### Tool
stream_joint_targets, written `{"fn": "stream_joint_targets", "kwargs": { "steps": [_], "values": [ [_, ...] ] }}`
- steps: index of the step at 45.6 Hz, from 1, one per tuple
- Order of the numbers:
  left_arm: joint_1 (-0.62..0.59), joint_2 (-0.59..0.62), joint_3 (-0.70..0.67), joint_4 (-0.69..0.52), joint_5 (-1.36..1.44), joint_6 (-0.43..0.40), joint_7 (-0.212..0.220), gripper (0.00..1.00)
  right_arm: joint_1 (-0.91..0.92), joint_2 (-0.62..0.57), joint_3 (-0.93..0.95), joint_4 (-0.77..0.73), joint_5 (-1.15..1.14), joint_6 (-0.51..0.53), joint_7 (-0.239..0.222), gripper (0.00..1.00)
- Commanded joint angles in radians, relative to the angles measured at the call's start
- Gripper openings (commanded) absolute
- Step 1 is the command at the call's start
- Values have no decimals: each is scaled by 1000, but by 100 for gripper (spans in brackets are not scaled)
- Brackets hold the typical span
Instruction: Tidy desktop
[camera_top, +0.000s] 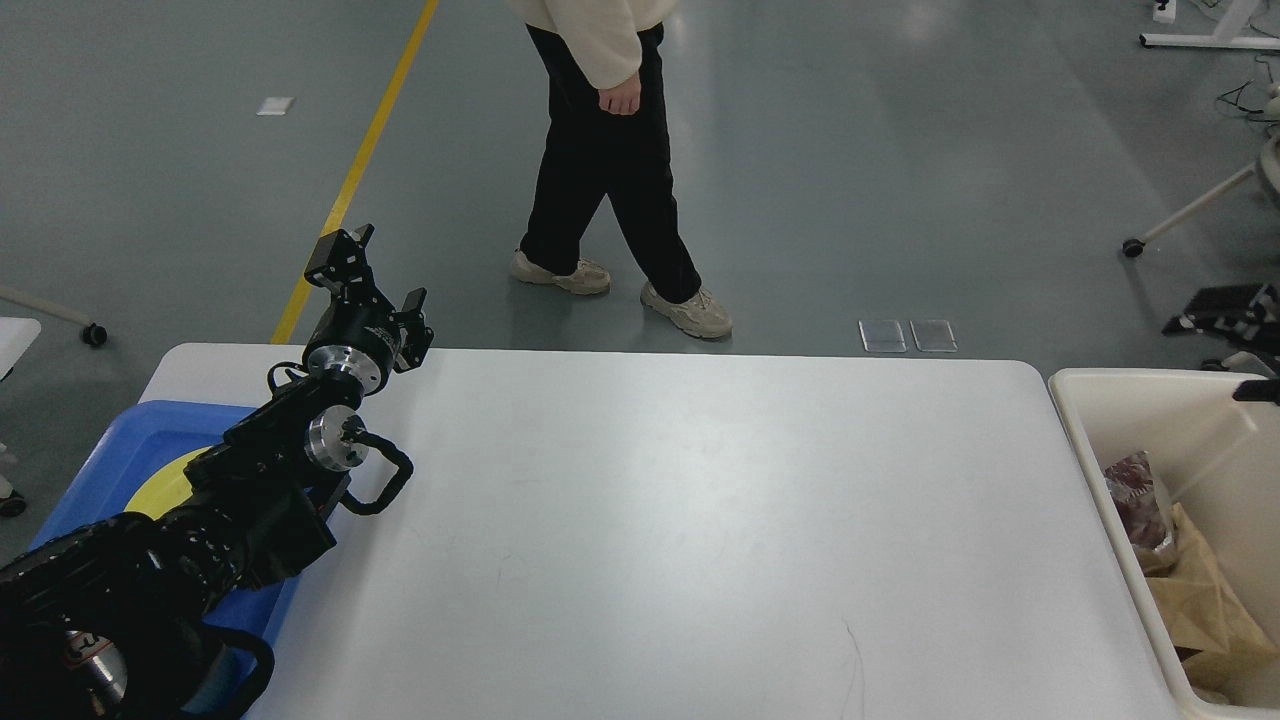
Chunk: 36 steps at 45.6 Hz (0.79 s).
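Since nothing loose lies on it, bench (700, 520): the big white top fills the middle of the view, its far edge running left to right just short of the grey floor.
Progress: I judge the tidying done or nearly so; no item is left on the bare top that I can see.
Left tray: a blue tray (110, 450) sits over the bench's left edge, holding something yellow, partly hidden by my arm.
Right bin: a cream bin (1085, 420) stands just beside the right edge, with a brown paper bag and a dark wrapper inside.
Left gripper (365, 270): raised above the far-left corner, its two fingers apart, holding nothing.
Right gripper: a dark part shows at the right border above the bin; I cannot tell how its fingers stand.
Open room: the whole top between tray and bin is free for sweeping an arm.
Edges: a person (610, 150) walks on the floor close beyond the far edge, so reaching past that edge looks risky.
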Motion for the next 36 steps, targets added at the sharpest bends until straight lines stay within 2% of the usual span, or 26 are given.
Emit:
{"fn": "stream_joint_targets", "kwargs": {
  "steps": [1, 8, 18, 24, 29, 36],
  "values": [
    [0, 0, 0, 0, 0, 0, 0, 96, 202, 22, 11, 129, 1, 73, -6, 100],
    [0, 0, 0, 0, 0, 0, 1, 96, 351, 142, 50, 193, 18, 62, -6, 100],
    [0, 0, 0, -1, 0, -1, 0, 96, 346, 224, 319, 173, 19, 0, -6, 100],
    [0, 0, -1, -1, 0, -1, 0, 96, 250, 240, 515, 124, 16, -109, -7, 100],
    [0, 0, 0, -1, 0, 0, 1, 96, 121, 318, 668, 44, 16, -192, -9, 100],
    [0, 0, 0, -1, 0, -1, 0, 96, -28, 383, 802, -59, 14, -238, -9, 100]
  ]
}}
